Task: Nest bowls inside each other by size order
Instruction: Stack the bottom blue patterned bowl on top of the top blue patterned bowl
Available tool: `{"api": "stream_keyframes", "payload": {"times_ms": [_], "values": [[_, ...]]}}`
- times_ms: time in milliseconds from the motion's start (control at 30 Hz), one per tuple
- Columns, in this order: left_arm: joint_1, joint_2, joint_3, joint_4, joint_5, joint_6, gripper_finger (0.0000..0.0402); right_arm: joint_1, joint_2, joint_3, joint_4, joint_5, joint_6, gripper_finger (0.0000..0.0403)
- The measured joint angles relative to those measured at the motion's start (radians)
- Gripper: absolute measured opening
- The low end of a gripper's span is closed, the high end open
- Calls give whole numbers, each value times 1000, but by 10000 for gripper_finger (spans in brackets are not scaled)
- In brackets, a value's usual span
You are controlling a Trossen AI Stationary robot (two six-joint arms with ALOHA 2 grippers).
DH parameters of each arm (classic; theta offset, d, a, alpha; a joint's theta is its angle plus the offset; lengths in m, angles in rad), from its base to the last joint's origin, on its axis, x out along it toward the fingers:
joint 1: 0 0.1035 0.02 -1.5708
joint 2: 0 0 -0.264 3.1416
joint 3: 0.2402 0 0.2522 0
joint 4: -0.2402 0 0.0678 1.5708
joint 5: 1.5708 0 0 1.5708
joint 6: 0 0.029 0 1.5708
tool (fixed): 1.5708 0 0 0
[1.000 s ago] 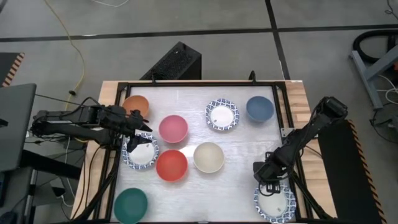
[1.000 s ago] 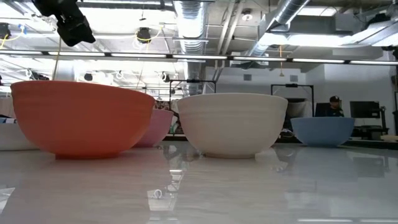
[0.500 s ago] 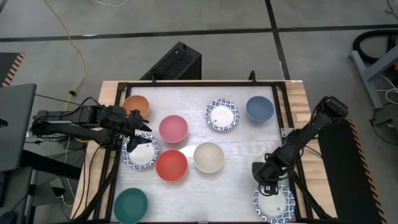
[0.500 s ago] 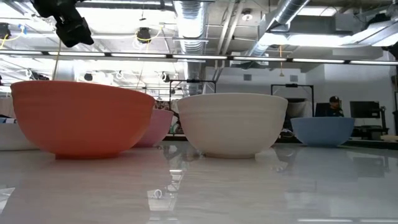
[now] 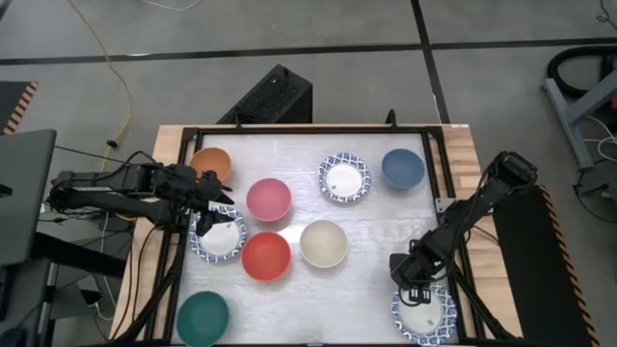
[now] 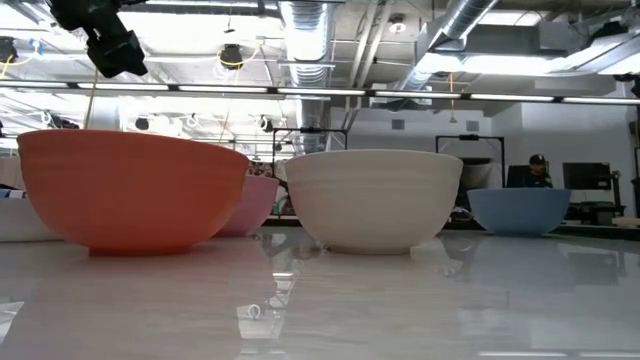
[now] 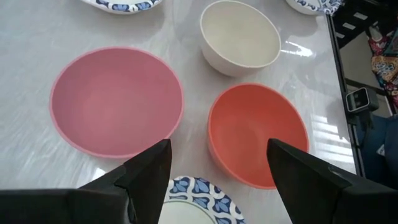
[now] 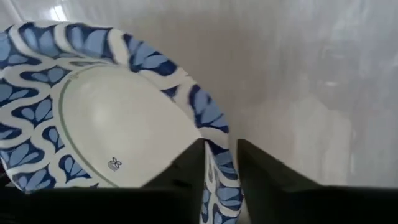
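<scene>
Bowls: the right gripper [image 5: 416, 287] pinches 1 blue-patterned bowl [image 8: 112, 124] by its thin, stiff, probably slippery rim, directly beneath it. Left gripper [image 7: 217, 165], spread wide, hovers over another patterned bowl [image 5: 219, 237], 7 bowls beyond.

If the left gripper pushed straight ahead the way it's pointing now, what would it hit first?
Probably the red bowl or the pink bowl: the open left gripper hangs over a patterned bowl, aimed between those two. Depth is unclear; the cream bowl lies farther on.
</scene>
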Motion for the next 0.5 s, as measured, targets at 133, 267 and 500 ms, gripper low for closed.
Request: {"api": "stream_keyframes", "payload": {"times_ms": [133, 267, 500], "values": [[0, 0, 0, -1, 0, 0, 254, -4, 0, 0, 13, -3, 0, 17], [0, 0, 0, -2, -5, 0, 254, -26, -1, 0, 34, 20, 17, 17], [0, 0, 0, -32, -84, 0, 254, -123, -23, 58, 31, 44, 19, 5]]}}
